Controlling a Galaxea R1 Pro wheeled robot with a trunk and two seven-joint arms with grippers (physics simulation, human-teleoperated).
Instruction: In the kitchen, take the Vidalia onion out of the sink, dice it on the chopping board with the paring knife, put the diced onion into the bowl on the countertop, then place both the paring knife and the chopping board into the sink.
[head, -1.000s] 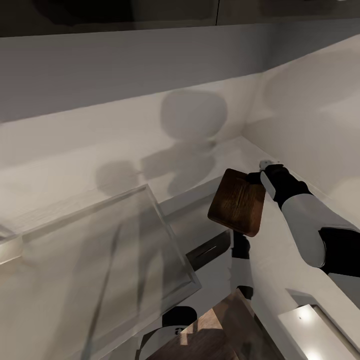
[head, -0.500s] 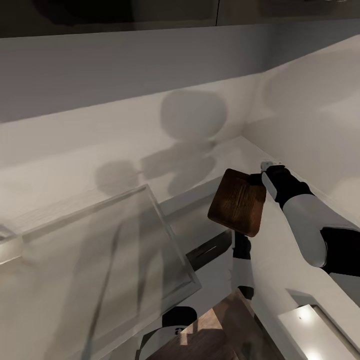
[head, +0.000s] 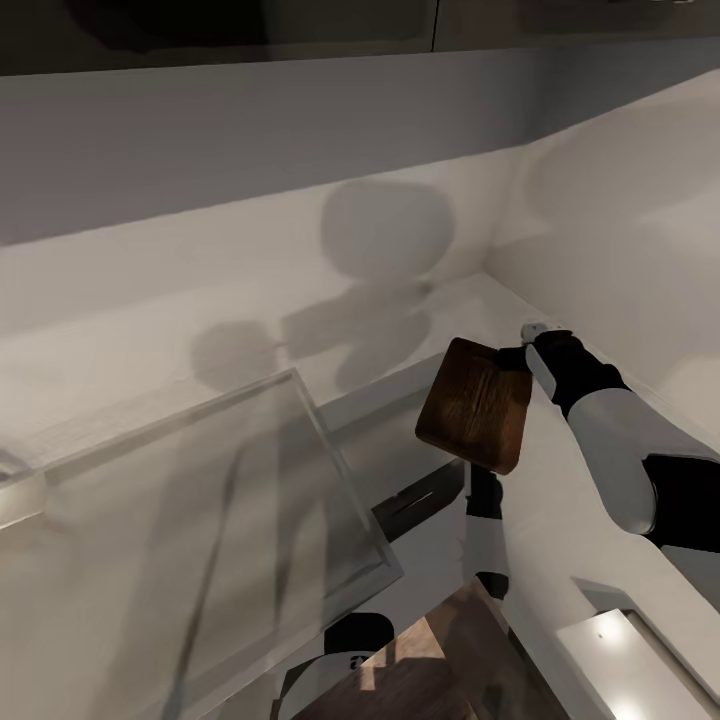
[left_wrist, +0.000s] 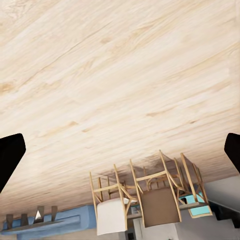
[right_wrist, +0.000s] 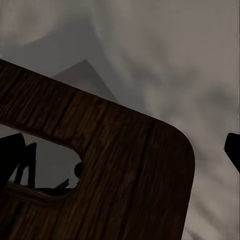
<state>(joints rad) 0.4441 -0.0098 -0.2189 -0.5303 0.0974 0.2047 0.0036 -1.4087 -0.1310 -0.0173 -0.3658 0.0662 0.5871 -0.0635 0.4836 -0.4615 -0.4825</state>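
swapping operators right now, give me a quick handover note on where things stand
Right end effector: open around the edge of the chopping board, which is set down and resting tilted. The right wrist view shows the board's slot-shaped handle hole.
Left end effector: its dark fingertips stand wide apart with nothing between them, pointing at the wooden floor and some chairs.
Sink: its basin lies at the lower left of the head view.
Done: board picked up and set down.
Left: draw the right gripper back from the board. Knife, bowl and onion status cannot be judged from here.
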